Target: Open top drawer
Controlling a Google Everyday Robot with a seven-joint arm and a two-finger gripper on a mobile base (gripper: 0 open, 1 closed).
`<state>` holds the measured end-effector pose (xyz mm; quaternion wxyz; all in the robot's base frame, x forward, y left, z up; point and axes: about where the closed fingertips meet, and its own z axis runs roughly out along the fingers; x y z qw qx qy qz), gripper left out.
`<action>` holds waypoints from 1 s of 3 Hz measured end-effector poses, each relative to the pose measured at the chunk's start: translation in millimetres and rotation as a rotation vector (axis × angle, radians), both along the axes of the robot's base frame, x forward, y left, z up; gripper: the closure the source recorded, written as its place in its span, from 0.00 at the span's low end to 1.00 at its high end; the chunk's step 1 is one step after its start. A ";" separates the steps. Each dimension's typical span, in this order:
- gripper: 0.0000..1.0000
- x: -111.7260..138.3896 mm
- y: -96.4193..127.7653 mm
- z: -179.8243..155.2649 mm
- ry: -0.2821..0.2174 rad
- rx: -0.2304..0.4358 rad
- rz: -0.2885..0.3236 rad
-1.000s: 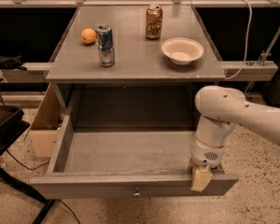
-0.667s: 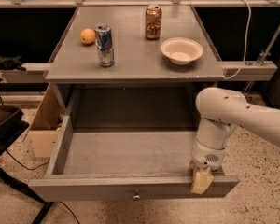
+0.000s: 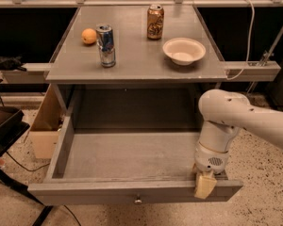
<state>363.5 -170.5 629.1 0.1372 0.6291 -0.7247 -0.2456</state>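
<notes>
Cans: 2. One blue-and-silver metal can (image 3: 105,45) near the left edge of the grey tabletop (image 3: 137,62), one brown-gold metal can (image 3: 154,21) by the back edge. Fruit: 1 round orange fruit (image 3: 88,36), left edge toward the back left corner. Bowls: 1 shallow white bowl (image 3: 184,51), near the right edge. Drawers: 1 wide grey drawer (image 3: 99,193), open below the front edge, with 1 small round metal knob (image 3: 138,200). Grippers: 1 gripper (image 3: 205,185), at the drawer's front rim below the front right corner.

I see the top drawer (image 3: 85,191) pulled well out, with its round knob (image 3: 138,200) at the centre of the front. My pincer (image 3: 205,185) sits on the drawer's front right corner, hanging over the front edge. The surface (image 3: 137,60) above carries an orange (image 3: 88,36), a blue can (image 3: 105,45), a brown can (image 3: 154,21) and a white bowl (image 3: 184,51).
</notes>
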 end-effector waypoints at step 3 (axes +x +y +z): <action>0.37 0.0 0.0 0.0 0.000 0.000 0.000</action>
